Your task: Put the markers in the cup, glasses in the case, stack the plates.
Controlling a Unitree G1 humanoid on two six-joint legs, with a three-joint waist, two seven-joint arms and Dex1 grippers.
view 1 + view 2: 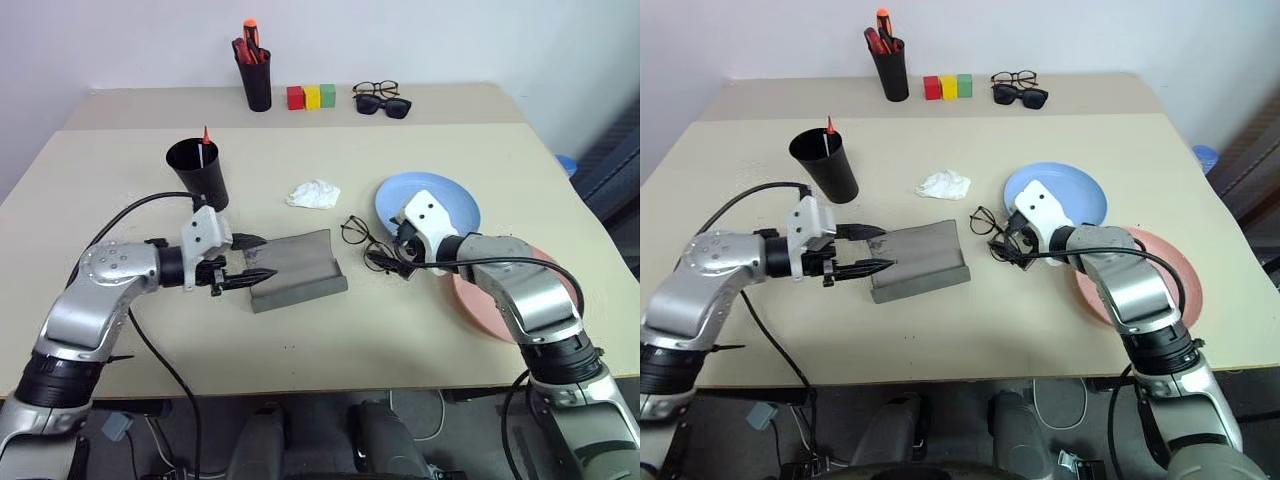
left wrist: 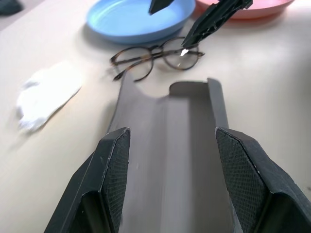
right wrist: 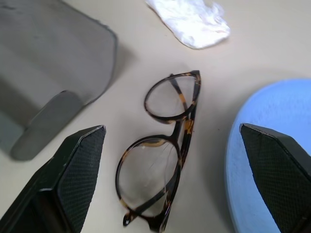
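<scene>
Beige table [image 1: 420, 330], curved grey case [image 1: 298, 268], round-lensed glasses [image 3: 165, 145]

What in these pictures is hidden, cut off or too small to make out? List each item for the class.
- Pink plate: partly covered by the right arm in the head views.
- Cup: its inside is dark; only a red tip shows, so its contents cannot be counted.
- Case: its near end is cut off by the left wrist view's edge.
</scene>
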